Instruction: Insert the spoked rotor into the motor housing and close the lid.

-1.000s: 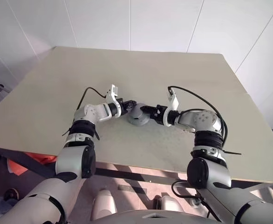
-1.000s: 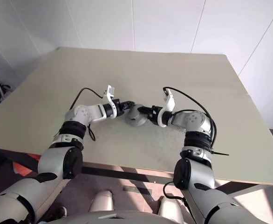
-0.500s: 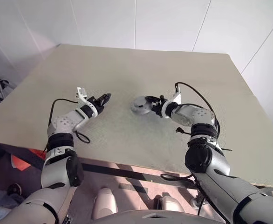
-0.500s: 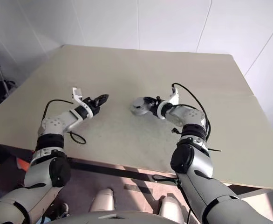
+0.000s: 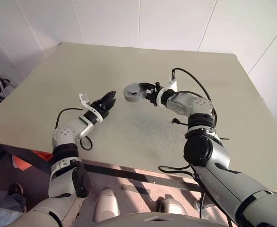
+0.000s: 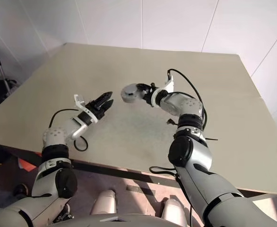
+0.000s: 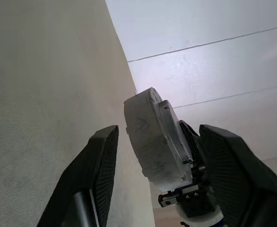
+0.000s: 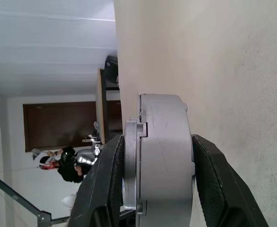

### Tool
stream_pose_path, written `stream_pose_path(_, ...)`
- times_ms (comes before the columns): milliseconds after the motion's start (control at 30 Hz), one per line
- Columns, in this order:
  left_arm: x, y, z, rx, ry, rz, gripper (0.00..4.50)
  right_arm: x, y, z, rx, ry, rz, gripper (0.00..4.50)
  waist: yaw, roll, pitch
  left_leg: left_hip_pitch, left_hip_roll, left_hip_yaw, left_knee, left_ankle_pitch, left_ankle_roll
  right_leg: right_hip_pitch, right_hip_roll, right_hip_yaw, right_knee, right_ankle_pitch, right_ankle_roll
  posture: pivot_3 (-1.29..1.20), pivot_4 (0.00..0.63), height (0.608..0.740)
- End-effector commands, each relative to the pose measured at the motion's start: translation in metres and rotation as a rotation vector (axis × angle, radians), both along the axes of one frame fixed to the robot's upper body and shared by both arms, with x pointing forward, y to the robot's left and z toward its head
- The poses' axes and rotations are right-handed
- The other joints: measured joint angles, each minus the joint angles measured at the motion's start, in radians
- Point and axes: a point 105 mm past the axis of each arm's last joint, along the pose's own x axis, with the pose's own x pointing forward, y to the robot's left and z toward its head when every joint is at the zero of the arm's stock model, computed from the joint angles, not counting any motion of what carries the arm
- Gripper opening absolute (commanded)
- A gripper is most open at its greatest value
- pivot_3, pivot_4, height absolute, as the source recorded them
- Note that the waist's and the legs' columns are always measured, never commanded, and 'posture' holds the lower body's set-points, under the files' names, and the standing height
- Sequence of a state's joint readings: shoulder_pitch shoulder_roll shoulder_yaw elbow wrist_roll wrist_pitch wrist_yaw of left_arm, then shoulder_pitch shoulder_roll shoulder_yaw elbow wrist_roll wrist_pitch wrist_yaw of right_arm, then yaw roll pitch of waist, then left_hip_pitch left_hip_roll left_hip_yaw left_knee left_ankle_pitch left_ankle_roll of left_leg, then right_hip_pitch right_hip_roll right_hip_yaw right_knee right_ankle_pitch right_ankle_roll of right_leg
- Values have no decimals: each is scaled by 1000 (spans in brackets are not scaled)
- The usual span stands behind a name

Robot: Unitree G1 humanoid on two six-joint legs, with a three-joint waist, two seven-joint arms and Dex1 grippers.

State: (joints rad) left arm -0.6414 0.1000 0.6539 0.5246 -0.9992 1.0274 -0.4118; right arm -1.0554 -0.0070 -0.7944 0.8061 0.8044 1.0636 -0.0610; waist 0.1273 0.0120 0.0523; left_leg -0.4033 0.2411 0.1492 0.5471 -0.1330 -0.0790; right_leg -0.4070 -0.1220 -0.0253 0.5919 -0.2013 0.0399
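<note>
Grey motor housing (image 5: pixel 133 92), beige table (image 5: pixel 129 61)

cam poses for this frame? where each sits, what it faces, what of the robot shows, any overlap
Left eye, right eye: head stereo pair, looking down over the table; both arms show, left gripper empty with jaws open, right gripper clamping the motor housing.
Left wrist: looks along its own fingers at the housing held by the right gripper.
Right wrist: looks along its fingers, which clamp the housing edge-on.
Shared: the housing shows in all views.

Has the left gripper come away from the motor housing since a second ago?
Yes. The left gripper now sits apart from the motor housing, toward the table's left edge, open.
</note>
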Motion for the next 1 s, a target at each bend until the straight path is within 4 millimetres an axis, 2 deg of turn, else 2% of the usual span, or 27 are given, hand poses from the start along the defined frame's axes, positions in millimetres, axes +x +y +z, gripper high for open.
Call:
stream_pose_path(33,-8,-3,20,-146,-49,-78,4014,2,2,39,53,-126,17,2077,0,0,0,0,0,0,0,0,0,0,0,0,0,0,0,0,0,740)
stream_pose_path(433,2,-26,26,-234,-18,-148,4014,-7,13,61,66,-201,73,2077,2,0,0,0,0,-1,11,0,0,0,-1,1,11,0,0,0,0,740)
stream_pose_path(633,8,-35,38,-263,-45,-171,4014,-8,12,64,56,-219,71,2077,2,0,0,1,1,-2,17,0,-1,0,-1,2,15,-1,-1,0,0,740)
stream_pose_path(1000,19,-49,44,-230,-71,-162,4014,-9,11,62,31,-231,67,2077,5,0,0,0,1,-2,17,0,-1,0,-2,2,15,1,1,0,0,740)
